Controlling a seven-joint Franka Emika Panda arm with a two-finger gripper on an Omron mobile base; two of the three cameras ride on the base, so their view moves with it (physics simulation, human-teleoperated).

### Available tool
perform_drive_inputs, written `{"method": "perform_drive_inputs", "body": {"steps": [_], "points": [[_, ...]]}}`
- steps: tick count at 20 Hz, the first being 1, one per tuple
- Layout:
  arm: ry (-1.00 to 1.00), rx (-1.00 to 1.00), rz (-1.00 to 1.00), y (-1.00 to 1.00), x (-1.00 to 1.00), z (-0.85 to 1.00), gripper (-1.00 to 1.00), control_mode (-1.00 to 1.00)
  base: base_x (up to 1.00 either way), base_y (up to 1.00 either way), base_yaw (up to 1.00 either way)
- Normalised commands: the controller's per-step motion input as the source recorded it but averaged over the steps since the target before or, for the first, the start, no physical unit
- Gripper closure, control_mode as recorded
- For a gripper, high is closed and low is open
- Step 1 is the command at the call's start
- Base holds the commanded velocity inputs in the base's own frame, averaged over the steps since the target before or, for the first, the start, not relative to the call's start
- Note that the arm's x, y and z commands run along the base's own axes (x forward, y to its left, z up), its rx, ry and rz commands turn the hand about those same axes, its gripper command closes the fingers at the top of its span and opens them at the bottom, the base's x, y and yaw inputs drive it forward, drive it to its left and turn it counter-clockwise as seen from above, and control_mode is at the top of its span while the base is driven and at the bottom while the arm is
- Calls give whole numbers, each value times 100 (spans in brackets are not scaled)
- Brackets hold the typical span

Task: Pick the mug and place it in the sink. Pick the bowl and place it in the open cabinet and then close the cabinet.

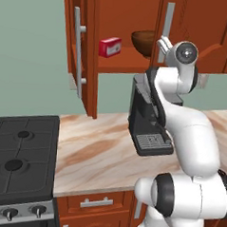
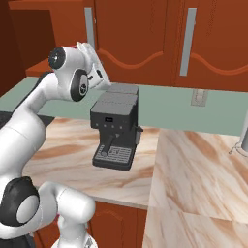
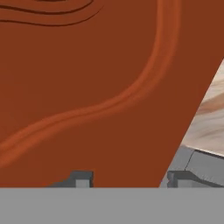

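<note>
The dark brown bowl (image 1: pixel 142 40) sits on the shelf of the reddish-brown wall cabinet (image 1: pixel 113 63), to the right of a small red box (image 1: pixel 110 47). The cabinet's left door (image 1: pixel 83 51) stands swung out toward me. Its right door (image 1: pixel 196 30) looks nearly flush, and my gripper (image 1: pixel 162 42) is up against it, just below the silver bar handle (image 1: pixel 167 21). In the hand view the arched door panel (image 3: pixel 87 87) is very close, and my gripper (image 3: pixel 128 179) is open with nothing between its fingertips (image 3: pixel 82 178). The mug and the sink are out of view.
A black coffee machine (image 1: pixel 151 117) stands on the marble counter (image 1: pixel 94 152) right under my hand. The dark stove (image 1: pixel 20 157) lies to the left. A wall outlet (image 2: pixel 198 97) and a slim silver object (image 2: pixel 240 138) are to the right.
</note>
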Motion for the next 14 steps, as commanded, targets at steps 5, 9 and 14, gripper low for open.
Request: {"method": "perform_drive_inputs", "body": {"steps": [5,9,14], "points": [[7,3,0,0,-56,-4,-100,-100,0,0,0],[-9,0,-3,-1,-100,-4,-100,-100,0,0,0],[-12,1,-6,0,-100,0,-100,-100,0,0,0]]}}
